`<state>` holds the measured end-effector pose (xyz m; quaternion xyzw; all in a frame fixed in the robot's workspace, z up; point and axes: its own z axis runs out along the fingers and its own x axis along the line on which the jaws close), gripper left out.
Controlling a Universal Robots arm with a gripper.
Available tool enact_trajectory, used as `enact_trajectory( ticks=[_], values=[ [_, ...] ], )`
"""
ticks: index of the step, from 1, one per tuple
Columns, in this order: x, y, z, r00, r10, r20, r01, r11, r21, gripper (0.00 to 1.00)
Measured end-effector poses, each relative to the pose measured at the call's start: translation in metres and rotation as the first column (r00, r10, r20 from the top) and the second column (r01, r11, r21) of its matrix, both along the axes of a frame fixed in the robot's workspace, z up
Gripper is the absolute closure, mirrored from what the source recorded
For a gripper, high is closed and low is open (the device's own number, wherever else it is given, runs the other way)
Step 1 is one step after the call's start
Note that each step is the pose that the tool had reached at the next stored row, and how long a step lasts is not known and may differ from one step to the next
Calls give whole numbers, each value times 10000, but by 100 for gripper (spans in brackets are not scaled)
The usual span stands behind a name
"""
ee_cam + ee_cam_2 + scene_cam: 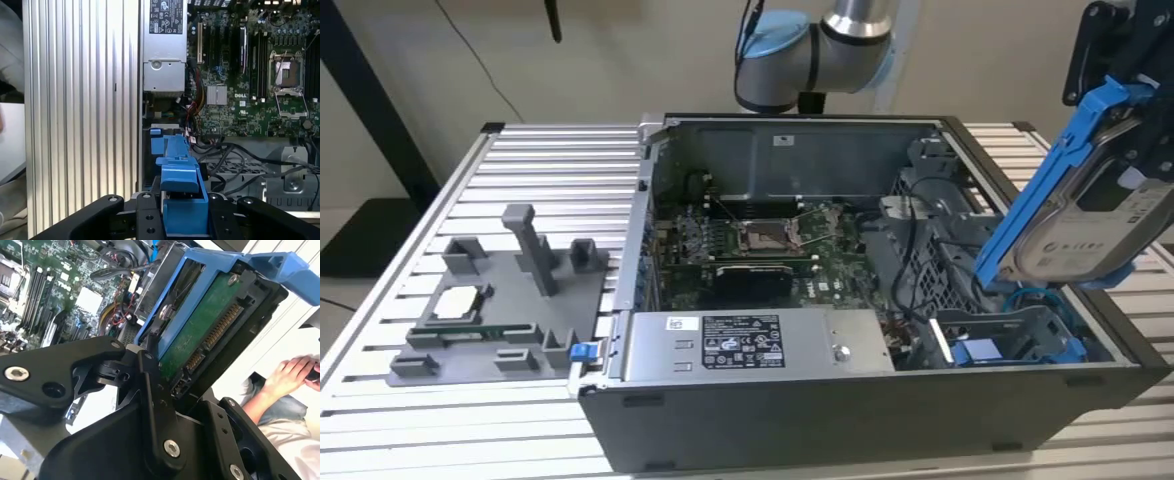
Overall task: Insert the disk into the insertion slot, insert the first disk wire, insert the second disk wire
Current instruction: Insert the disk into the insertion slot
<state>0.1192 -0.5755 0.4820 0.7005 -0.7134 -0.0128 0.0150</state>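
In the exterior view the disk (1091, 215), a silver-grey drive in a blue carrier frame, hangs tilted on edge over the right end of the open computer case. My gripper (1129, 120) is shut on its upper part. Just below it lies the insertion slot (1014, 340), a grey bay with blue tabs at the case's near right corner. The second wrist view shows the disk's green circuit board and connector edge (200, 332) clamped between black fingers (150, 375). In the first wrist view the blue carrier (180, 195) sits in my gripper (182, 217) above the bay's blue tab (155, 132). Black cables (907, 255) lie loose beside the bay.
The case holds a labelled silver power-supply box (747, 345), a green motherboard (761, 240) and a perforated grey cage (947, 265). A grey fixture (507, 300) with small parts stands on the slatted table at the exterior view's left. A person's hand (290, 375) shows beyond the disk.
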Motion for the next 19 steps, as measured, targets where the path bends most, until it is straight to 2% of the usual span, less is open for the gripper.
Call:
enact_trajectory(
  ticks=[19],
  values=[
    [0, 0, -147, 10000, -3, 0, 3, 10000, 0, 100]
  ],
)
